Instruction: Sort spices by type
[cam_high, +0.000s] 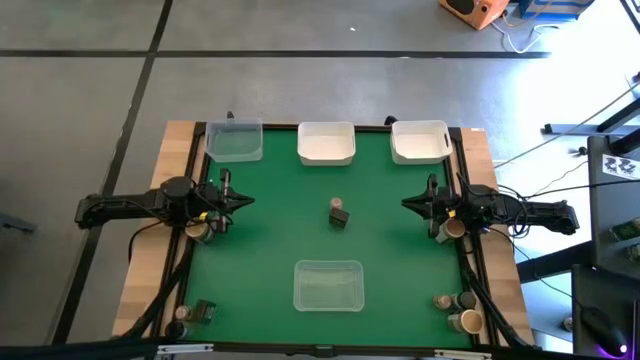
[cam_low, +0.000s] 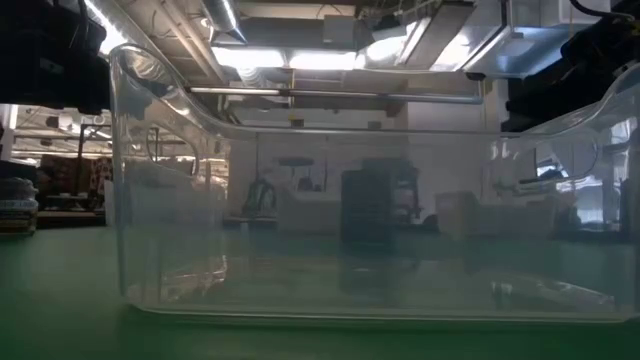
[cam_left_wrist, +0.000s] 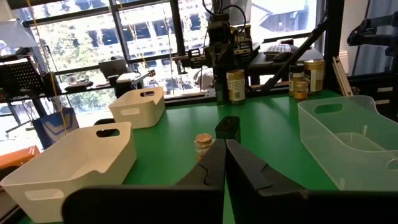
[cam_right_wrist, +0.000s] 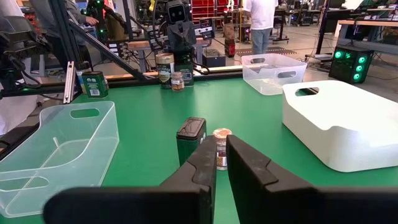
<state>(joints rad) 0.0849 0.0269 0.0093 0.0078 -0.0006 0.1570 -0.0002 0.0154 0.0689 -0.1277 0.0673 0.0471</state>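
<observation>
Two spices are seen near the centre of the green table (cam_high: 260, 250) in the high view: a small round jar with a tan top (cam_high: 336, 204) and, just below it, a dark green rectangular tin (cam_high: 340, 218), the two standing close together. More jars are grouped on the mat along its side edges: one beside the left arm (cam_high: 199, 231), one beside the right arm (cam_high: 453, 228), a cluster at the lower right (cam_high: 458, 311) and a few items at the lower left (cam_high: 190, 314). Along the upper edge three trays are lined up, a clear tray (cam_high: 234, 140) at upper left, a white tray (cam_high: 326, 143) in the middle and another white tray (cam_high: 419, 141) at upper right; nothing is seen in any of them. A further clear tray (cam_high: 327, 285) is placed at lower centre, likewise with nothing inside. The left gripper (cam_high: 243, 200) is held clenched at mid left, grasping nothing, and the right gripper (cam_high: 409, 203) is likewise pinched together at mid right, with nothing between its fingers.
</observation>
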